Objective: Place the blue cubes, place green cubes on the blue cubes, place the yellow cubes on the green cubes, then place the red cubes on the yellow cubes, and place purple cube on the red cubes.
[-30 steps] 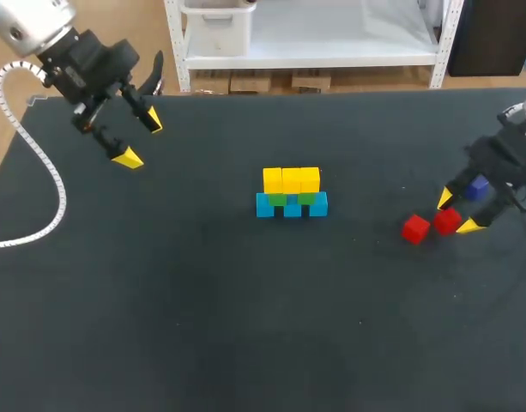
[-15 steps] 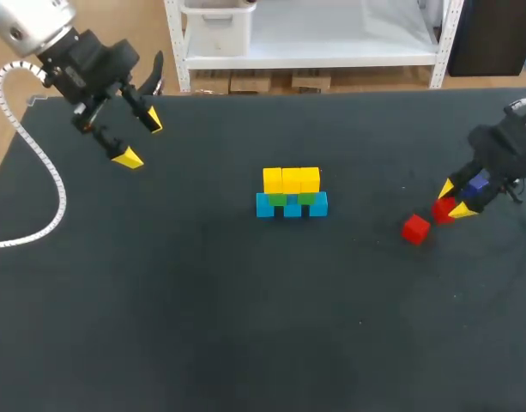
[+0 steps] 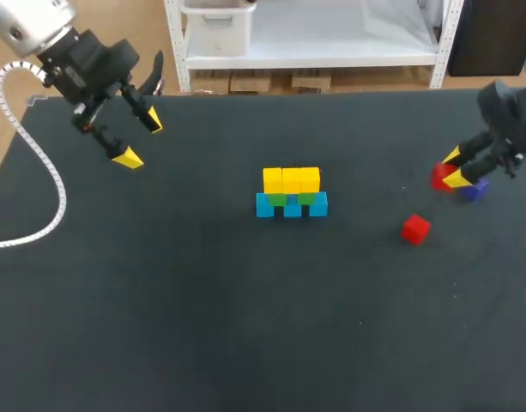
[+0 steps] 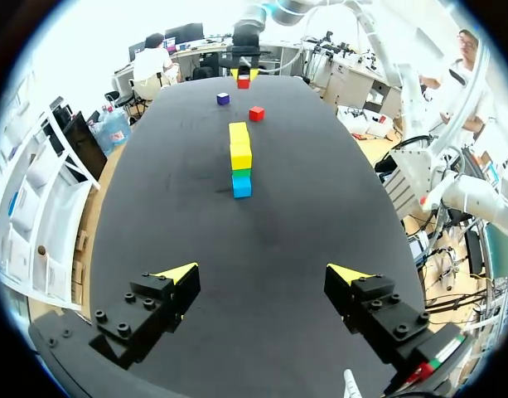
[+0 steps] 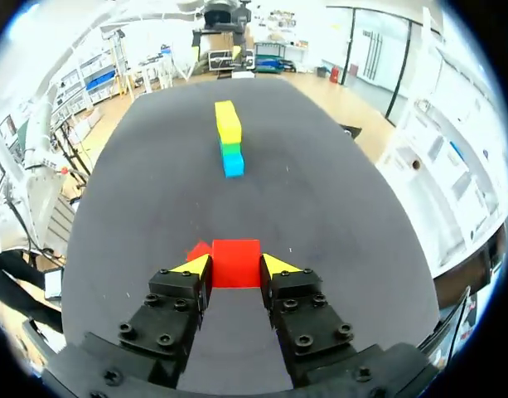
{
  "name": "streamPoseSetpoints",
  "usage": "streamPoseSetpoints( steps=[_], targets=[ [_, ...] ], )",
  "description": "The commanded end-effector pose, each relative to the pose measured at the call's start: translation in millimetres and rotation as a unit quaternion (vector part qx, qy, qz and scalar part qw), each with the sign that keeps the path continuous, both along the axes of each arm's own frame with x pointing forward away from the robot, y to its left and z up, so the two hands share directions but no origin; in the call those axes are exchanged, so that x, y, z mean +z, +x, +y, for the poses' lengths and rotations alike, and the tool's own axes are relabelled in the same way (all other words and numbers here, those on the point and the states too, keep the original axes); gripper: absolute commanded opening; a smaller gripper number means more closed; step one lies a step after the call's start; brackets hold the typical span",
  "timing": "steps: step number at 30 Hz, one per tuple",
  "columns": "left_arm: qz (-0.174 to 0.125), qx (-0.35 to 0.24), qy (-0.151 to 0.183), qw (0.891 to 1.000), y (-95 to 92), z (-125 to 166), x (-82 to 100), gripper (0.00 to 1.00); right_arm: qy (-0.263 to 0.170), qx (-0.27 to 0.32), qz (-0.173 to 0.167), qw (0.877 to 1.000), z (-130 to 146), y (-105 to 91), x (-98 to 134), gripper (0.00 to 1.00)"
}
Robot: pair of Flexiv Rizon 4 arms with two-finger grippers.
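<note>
Everything is carried on the black table (image 3: 245,326). At 10 o'clock from the stack (image 3: 291,193) the left gripper (image 3: 140,139) is held off the surface, fingers spread wide, nothing between them. At 3 o'clock from the stack the right gripper (image 3: 453,168) is pinched on a red cube (image 5: 235,263) from both sides; the cube looks lifted clear of the table. The stack sits mid-table: blue row at the base, green on it, yellow row on top, no red placed yet. At 4 o'clock from the stack a second red cube (image 3: 415,228) lies loose. Just beside the right gripper, at its 4 o'clock, the purple cube (image 3: 477,190) is seen.

Step judged: red layer, first cube gripped, not yet over the stack. Next move calls for a carry toward 9 o'clock, the cube squared over the yellow row, then a gentle release so the yellows are not knocked
</note>
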State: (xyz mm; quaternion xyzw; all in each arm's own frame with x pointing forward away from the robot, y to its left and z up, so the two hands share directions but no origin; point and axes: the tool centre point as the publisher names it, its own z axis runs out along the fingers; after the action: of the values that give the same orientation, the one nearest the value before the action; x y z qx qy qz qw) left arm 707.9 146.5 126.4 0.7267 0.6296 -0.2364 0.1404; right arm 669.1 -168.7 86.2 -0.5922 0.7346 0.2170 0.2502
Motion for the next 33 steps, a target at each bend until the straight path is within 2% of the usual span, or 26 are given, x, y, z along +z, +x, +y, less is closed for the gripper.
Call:
streamPoseSetpoints(
  steps=[1,27,31,33],
  targets=[
    [-0.001,-0.001,0.000,1.000,0.4,0,-0.2,1.00,0.081,-0.001,0.004,0.997,1,-11.6,15,0.00],
    [-0.001,-0.001,0.000,1.000,0.4,0,-0.2,1.00,0.081,-0.001,0.004,0.997,1,-11.6,15,0.00],
    [-0.001,-0.001,0.000,1.000,0.4,0,-0.2,1.00,0.028,0.045,-0.013,0.998,27,4.6,27,0.00],
    [-0.001,-0.001,0.000,1.000,0.4,0,-0.2,1.00,0.015,0.060,-0.021,0.998,39,10.4,33,0.00]
  ],
)
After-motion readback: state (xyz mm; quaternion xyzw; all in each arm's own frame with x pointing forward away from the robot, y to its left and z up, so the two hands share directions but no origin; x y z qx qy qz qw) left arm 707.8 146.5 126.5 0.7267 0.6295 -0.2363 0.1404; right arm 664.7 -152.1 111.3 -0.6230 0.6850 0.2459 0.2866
